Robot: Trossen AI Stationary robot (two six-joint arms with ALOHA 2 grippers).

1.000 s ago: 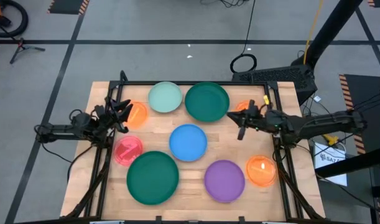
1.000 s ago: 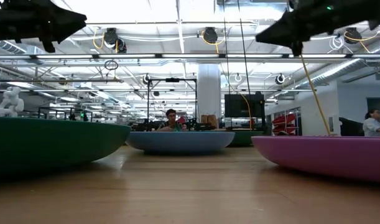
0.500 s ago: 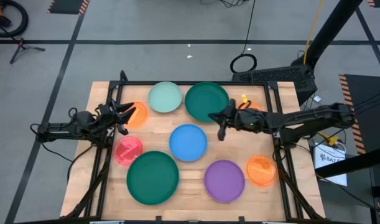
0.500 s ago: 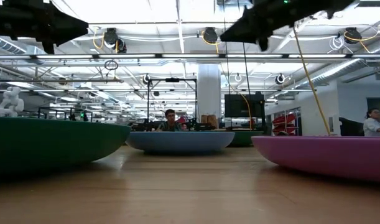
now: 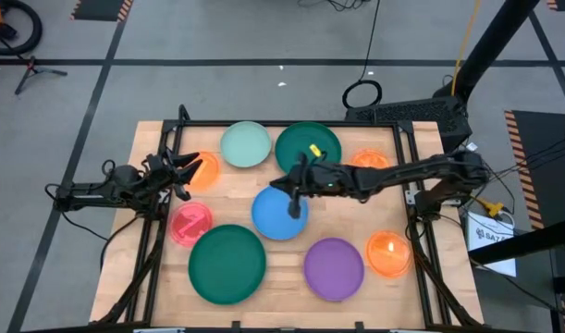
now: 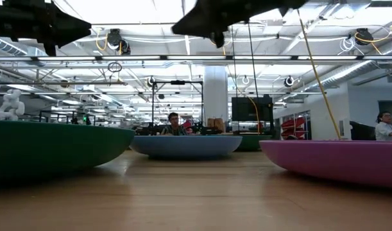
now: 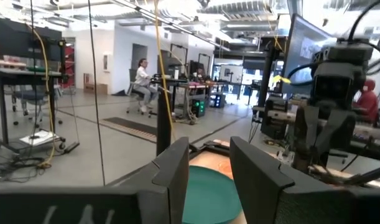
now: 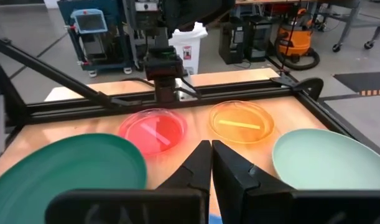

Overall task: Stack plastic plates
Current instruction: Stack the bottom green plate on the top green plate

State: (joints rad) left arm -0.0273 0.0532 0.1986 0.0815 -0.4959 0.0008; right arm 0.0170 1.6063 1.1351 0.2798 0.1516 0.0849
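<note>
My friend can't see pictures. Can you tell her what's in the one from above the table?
The right tool, shut, reaches across a wooden table to hover over a blue plate. Green, mint, purple, orange and pink plates lie spread around it, none stacked. The left tool waits by an orange plate at the table's left edge.

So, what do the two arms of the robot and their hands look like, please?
Both arms are dark, nearly black, slim and jointed, with black cables along them. The right arm carries a small yellow tag near its wrist. The right hand has two dark, flat fingers that taper to the tips. The left hand has two broad, dark, wedge-shaped fingers.
</note>
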